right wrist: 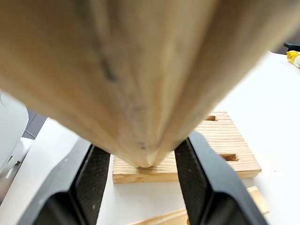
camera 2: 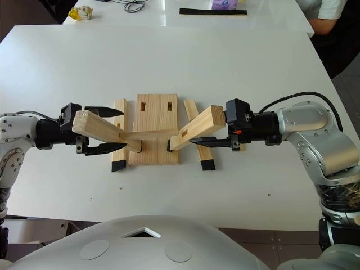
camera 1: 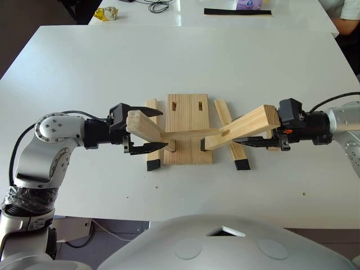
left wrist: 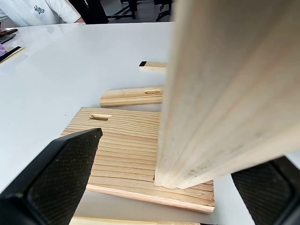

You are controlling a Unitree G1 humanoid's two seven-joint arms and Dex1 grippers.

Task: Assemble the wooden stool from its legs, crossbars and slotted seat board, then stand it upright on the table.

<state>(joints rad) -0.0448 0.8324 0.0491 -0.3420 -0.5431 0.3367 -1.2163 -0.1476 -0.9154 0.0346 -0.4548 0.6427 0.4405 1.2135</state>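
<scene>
Your right gripper [camera 1: 247, 133] is squeezed tight on the right leg [camera 1: 256, 118]. In the right wrist view, both pads [right wrist: 91, 178] press on the wood. Your left gripper [camera 1: 147, 130] has its fingers apart, one on each side of the left leg [camera 1: 138, 121]. In the left wrist view, one pad [left wrist: 61, 178] stands clear of the wood.

The white table [camera 1: 84, 67] takes up most of the frame. The seat board [camera 1: 187, 115] lies flat in the middle of it. Both legs stand up from the seat board. They are close together on the lower half of the board. A thin crossbar [camera 1: 194, 133] runs between them. Two spare legs lie on the table, one just left of the board [camera 1: 151, 105] and one just right of it [camera 1: 222, 109].

The free slots [camera 1: 174, 104] are near the board's upper end, so I think they sit higher in the frame than the leg tips. Both arms look about as near to them.

It is hard to see how the crossbar fits into each leg. You cannot tell how far the leg tips go into the board. In both wrist views, wood blocks much of the scene.
</scene>
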